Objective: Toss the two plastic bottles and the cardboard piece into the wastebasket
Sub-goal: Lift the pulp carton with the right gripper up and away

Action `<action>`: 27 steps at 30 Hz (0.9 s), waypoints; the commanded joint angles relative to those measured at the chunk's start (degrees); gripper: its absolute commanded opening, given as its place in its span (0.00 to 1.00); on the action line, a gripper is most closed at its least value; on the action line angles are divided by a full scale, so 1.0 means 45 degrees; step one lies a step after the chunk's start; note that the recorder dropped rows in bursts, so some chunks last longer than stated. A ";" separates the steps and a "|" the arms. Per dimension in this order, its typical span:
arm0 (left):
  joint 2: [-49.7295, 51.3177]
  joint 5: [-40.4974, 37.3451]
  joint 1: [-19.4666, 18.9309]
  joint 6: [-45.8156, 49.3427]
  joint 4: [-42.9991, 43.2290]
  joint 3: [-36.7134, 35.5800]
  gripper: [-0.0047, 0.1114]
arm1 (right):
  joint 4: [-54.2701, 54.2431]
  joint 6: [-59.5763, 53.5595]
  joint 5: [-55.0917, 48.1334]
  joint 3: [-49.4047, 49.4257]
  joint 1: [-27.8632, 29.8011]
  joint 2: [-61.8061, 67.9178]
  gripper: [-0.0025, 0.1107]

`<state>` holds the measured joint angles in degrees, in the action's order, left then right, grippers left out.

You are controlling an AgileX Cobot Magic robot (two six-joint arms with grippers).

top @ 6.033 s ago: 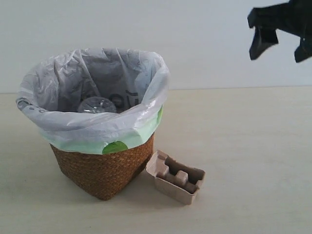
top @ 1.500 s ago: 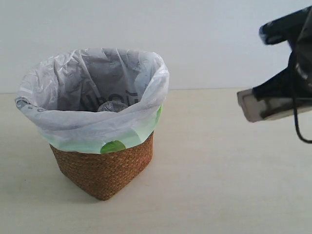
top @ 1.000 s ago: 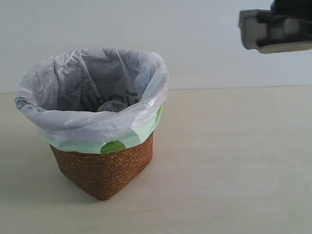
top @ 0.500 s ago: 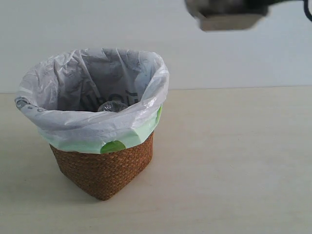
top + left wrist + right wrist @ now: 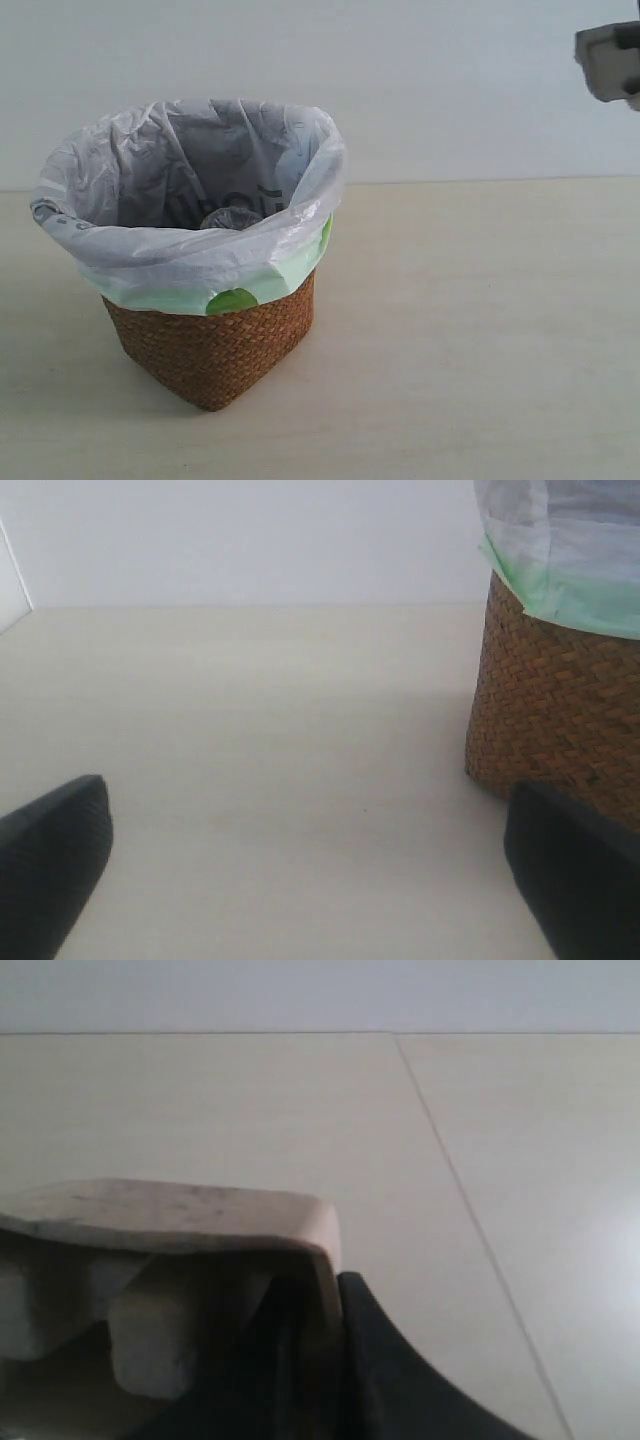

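The wastebasket (image 5: 212, 345), brown wicker with a whitish bag over a green one, stands left of centre on the table. Deep inside it part of a clear plastic bottle (image 5: 228, 218) shows, its label hidden; a second bottle is not visible. The beige cardboard piece (image 5: 610, 62) hangs high at the right edge, well to the right of the basket. In the right wrist view my right gripper (image 5: 325, 1360) is shut on one wall of the cardboard piece (image 5: 170, 1215). My left gripper (image 5: 310, 880) is open and empty, low over the table beside the wastebasket (image 5: 555, 710).
The pale tabletop (image 5: 480, 330) spreads out to the right of and in front of the basket. A thin seam line (image 5: 470, 1220) crosses the surface below the right gripper. A plain light wall lies behind.
The cardboard piece was lifted from the table beside the basket, carried high towards the basket, and over the last half second swung back to the right edge. The basket has not moved.
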<state>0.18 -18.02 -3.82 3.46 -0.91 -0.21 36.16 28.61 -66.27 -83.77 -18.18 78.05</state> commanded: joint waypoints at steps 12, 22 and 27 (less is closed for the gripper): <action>-0.0041 0.0099 0.0092 -0.0111 -0.0026 0.0048 0.97 | -1.0787 -0.6020 0.3881 -0.0042 0.0080 -0.0037 0.02; -0.0041 0.0099 0.0092 -0.0111 -0.0026 0.0048 0.97 | -0.1770 -0.0477 0.0828 -0.0042 0.0080 -0.0037 0.02; -0.0041 0.0099 0.0092 -0.0111 -0.0026 0.0048 0.97 | -0.4036 -0.1395 0.2101 -0.0042 0.0080 0.0104 0.02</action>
<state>0.18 -18.02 -3.82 3.46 -0.91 -0.21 24.76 25.30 -61.23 -83.77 -17.94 78.05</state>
